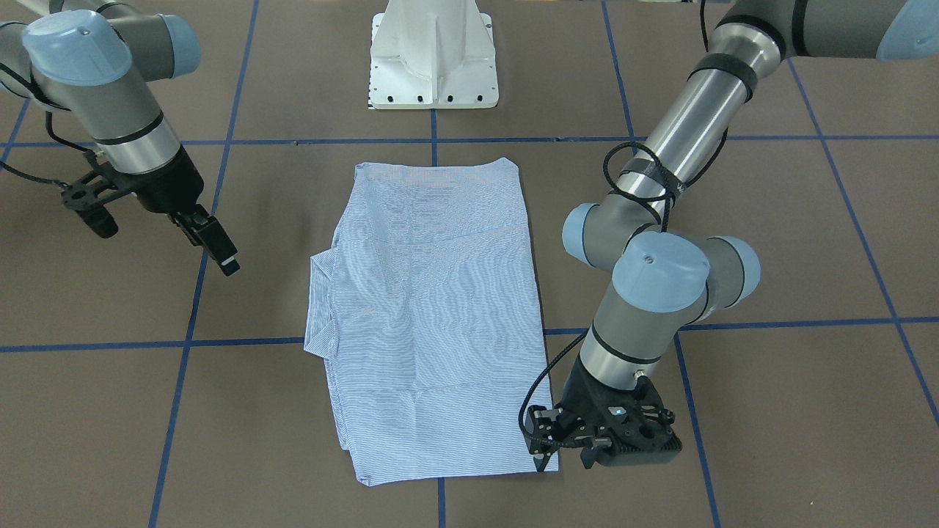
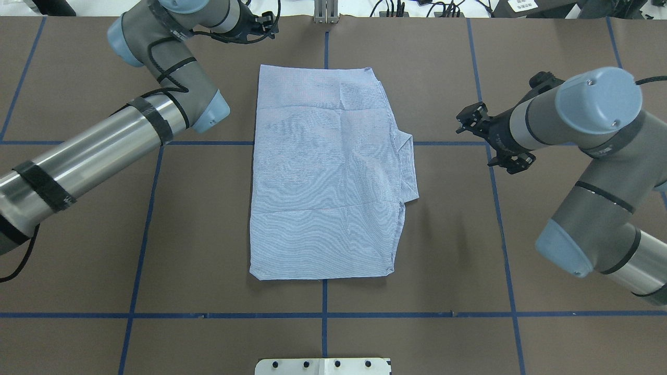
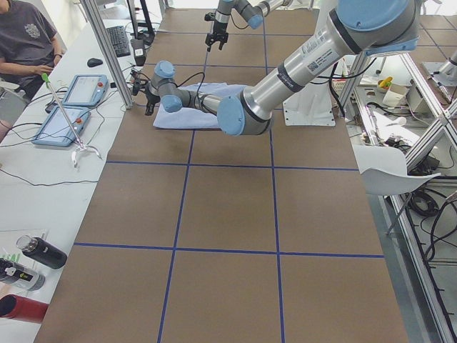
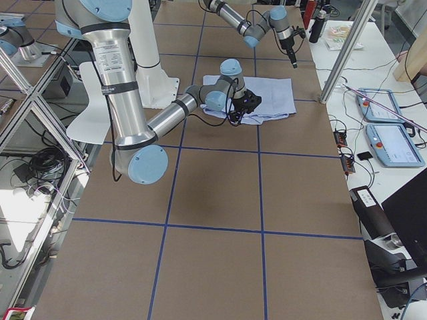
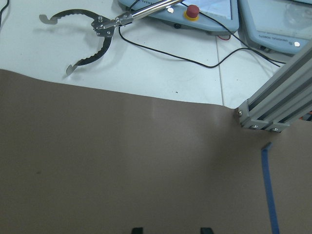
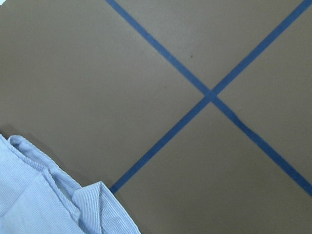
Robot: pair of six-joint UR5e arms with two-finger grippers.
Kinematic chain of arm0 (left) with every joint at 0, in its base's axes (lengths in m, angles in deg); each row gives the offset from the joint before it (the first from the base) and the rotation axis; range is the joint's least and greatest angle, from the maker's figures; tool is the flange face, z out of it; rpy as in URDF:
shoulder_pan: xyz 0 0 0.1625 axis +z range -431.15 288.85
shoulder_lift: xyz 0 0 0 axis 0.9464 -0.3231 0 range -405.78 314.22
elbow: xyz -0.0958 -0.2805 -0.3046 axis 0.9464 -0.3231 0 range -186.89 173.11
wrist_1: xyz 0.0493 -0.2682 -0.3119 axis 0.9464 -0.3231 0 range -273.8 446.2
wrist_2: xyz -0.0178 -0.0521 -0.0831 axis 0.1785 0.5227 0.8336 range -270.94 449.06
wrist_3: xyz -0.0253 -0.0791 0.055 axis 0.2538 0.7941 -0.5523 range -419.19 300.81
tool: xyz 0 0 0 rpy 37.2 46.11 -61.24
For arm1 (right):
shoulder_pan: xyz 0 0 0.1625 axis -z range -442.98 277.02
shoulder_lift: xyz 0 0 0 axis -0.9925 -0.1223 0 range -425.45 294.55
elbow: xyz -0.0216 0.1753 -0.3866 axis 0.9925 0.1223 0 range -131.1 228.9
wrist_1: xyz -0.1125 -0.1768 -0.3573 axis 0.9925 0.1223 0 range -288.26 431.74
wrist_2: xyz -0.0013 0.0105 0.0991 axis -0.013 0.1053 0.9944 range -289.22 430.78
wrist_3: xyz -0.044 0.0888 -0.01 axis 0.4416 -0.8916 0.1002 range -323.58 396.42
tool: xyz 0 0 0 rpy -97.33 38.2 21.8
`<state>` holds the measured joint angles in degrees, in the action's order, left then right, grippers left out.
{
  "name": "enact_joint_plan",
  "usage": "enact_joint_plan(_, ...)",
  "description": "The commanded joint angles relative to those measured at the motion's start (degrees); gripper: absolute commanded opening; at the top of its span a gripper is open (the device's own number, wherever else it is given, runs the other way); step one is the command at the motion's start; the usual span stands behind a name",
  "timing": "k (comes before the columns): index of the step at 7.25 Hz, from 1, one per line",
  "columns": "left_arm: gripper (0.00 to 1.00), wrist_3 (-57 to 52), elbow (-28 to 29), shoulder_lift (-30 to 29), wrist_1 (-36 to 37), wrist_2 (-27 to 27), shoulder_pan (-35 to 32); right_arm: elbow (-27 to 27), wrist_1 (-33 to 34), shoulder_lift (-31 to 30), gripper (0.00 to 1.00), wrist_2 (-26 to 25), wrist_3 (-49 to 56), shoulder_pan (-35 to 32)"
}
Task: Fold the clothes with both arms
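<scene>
The light blue and white striped shirt [image 1: 433, 308] [image 2: 325, 177] lies folded into a tall rectangle in the middle of the brown table, its sleeve sticking out on the right arm's side. My left gripper [image 1: 546, 456] is low at the shirt's far corner on the left arm's side. In the left wrist view the left gripper [image 5: 172, 230] has its fingertips apart over bare mat, holding nothing. My right gripper [image 1: 220, 253] hangs above the table beside the shirt, clear of it. Its fingers are wide open, holding nothing. The right wrist view shows only the shirt's sleeve edge [image 6: 44, 204].
The white pedestal base [image 1: 433, 59] stands at the robot's side of the table. Beyond the far edge are a metal grabber tool [image 5: 92, 29], control tablets [image 5: 195, 9] and an aluminium post [image 5: 278, 102]. A person [image 3: 25, 43] sits there.
</scene>
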<state>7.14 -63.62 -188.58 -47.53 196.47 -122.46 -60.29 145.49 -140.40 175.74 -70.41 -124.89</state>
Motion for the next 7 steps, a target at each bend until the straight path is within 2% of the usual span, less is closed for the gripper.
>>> enact_joint_plan(1, 0.94, 2.9, -27.2, 13.6, 9.4, 4.8, -0.4, -0.5, 0.9, 3.4, 1.0, -8.8, -7.4, 9.0)
enact_joint_plan(2, 0.94, 3.2, -34.7, 17.3, 12.2, 4.8, -0.4, -2.1, 4.6, 4.1, 1.0, -9.8, -10.2, 11.9)
enact_joint_plan(3, 0.94, 3.2, -37.7, 19.6, 12.8, 4.9, -0.3, -4.0, 7.3, 4.3, 1.0, -10.0, -12.7, 13.9)
enact_joint_plan(7, 0.94, 2.5, -38.5, 22.7, 11.4, 3.2, 0.2, -4.5, 7.5, 4.4, 1.0, -18.3, -28.3, 22.9)
